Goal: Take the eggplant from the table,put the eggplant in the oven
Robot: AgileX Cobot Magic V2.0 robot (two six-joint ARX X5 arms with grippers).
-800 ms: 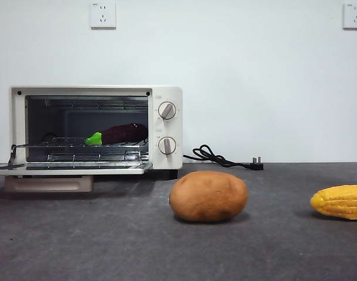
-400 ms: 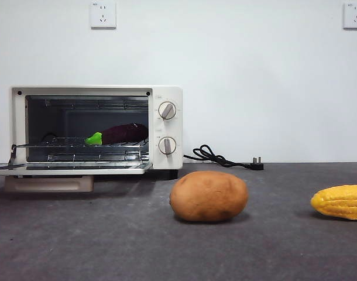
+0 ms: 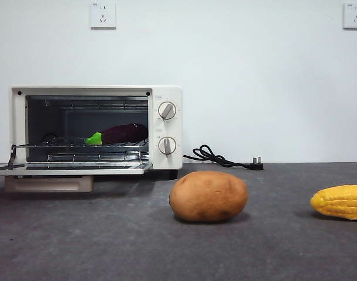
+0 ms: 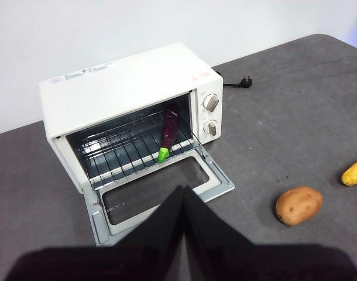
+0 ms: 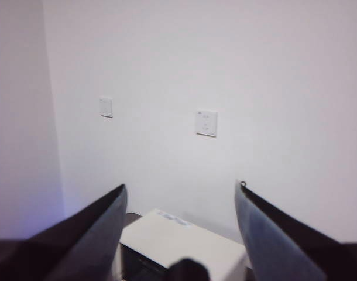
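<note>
Eggplant (image 3: 124, 133) lies on the wire rack (image 4: 131, 153) inside the oven (image 3: 165, 126), stem end toward the opening, so by the look of things the placing is done and little is left. The oven door (image 4: 161, 188) hangs open, flat and low over the table (image 3: 108, 246). The left gripper (image 4: 184, 196) is high above the table in front of the door, its jaws pressed together and holding nothing; the right gripper (image 5: 179, 199) is raised and aimed at the wall, its jaws spread wide apart and empty. Neither arm shows in the front view. The main risk from here, as I judge it, sits with the open door: if the left arm dropped or swung toward the oven it could catch the door edge and shove the light oven back, or jolt the rack enough to roll the eggplant. In the left wrist view the green stem lies close to the front edge of the rack, so a knock could tip it out onto the door. If the door were to be shut, that stem end might get pinched. The potato (image 3: 208, 196) and the corn (image 3: 340, 202) lie well apart from the oven and pose no trouble unless an arm sweeps low across the table.
</note>
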